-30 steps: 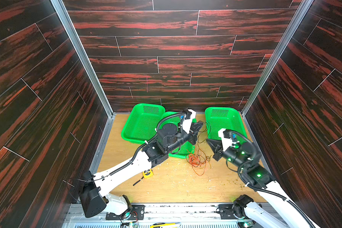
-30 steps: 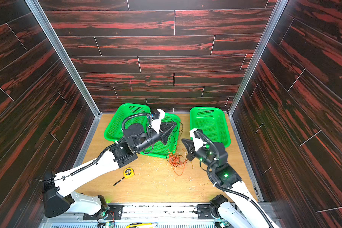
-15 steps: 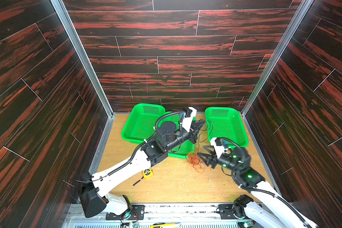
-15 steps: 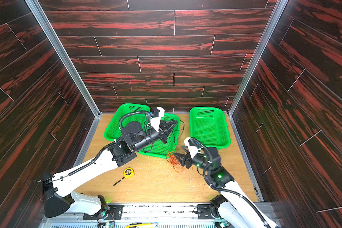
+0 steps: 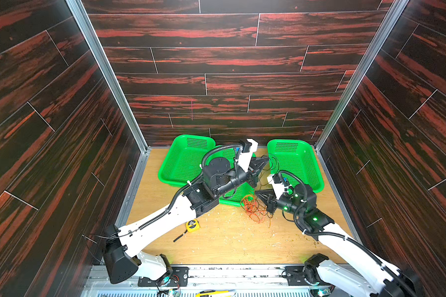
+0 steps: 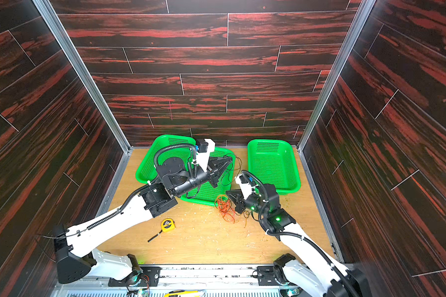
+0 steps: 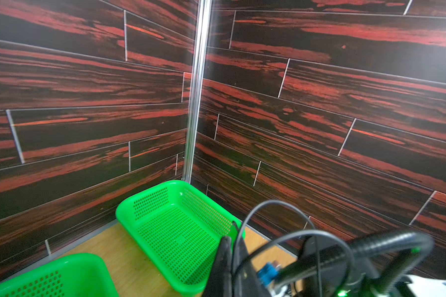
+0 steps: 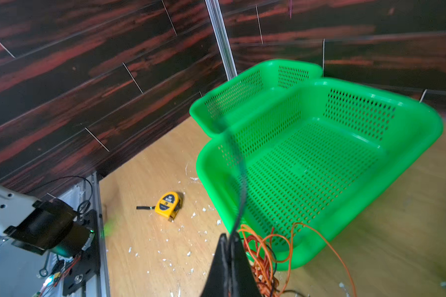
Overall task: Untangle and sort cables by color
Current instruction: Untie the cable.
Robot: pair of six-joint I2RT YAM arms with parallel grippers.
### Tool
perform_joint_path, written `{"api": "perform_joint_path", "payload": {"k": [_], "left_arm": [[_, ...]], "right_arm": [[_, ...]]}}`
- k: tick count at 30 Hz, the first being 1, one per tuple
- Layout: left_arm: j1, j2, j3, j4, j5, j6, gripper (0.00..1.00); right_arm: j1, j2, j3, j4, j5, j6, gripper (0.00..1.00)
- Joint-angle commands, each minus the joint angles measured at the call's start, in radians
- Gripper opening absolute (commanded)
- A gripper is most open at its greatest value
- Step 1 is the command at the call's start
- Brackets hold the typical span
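A tangle of orange and red cables [image 5: 252,208] [image 6: 225,207] [image 8: 262,254] lies on the wooden floor against the front of the middle green basket [image 5: 234,200]. A thin black cable [image 5: 262,180] [image 6: 228,177] runs from it up to my left gripper [image 5: 265,161] [image 6: 230,160] [image 7: 230,232], which hangs above that basket, shut on the cable. My right gripper [image 5: 257,192] [image 6: 227,192] [image 8: 229,236] hangs well above the tangle, shut on the same black strand [image 8: 238,164], which rises out of its tips.
A second green basket [image 5: 180,164] stands at the back left. A third green basket [image 5: 298,164] is at the back right by the wall. A yellow tape measure [image 5: 191,224] [image 8: 168,203] with a black strap lies at front left. White crumbs litter the floor.
My right gripper came down toward the tangle, opened well above it, and has shut again on the black cable. The left gripper has stayed shut and barely shifted.
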Motion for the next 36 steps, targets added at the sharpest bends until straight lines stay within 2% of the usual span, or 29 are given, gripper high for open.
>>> {"api": "perform_joint_path", "payload": {"k": [1,4,8,9,10,23,27,36], "left_arm": [[-0.001,-0.07,-0.055,-0.012,-0.07,0.023,0.0],[0.0,-0.101,-0.121,0.009,-0.109,0.018,0.01],[0.007,-0.126,-0.165,0.013,-0.064,0.042,0.48],[0.008,-0.127,-0.165,0.0,-0.059,0.045,0.57],[0.009,-0.128,-0.168,-0.011,-0.057,0.049,0.59],[0.023,-0.177,-0.284,-0.009,-0.047,0.067,0.62],[0.023,-0.182,-0.289,0.01,0.011,0.081,0.63],[0.021,-0.164,-0.268,-0.009,0.141,0.143,0.67]], "right_arm": [[-0.002,-0.08,0.084,-0.053,0.011,-0.019,0.0],[-0.004,-0.116,0.148,-0.123,0.008,-0.039,0.0],[-0.005,-0.132,0.207,-0.18,-0.008,-0.045,0.0],[-0.005,-0.133,0.215,-0.183,-0.012,-0.043,0.0],[-0.007,-0.134,0.224,-0.185,-0.018,-0.039,0.0],[-0.051,-0.129,0.381,-0.293,-0.07,-0.054,0.0],[-0.05,-0.104,0.409,-0.358,-0.068,-0.076,0.0],[-0.051,-0.082,0.432,-0.366,-0.068,-0.064,0.0]]}}
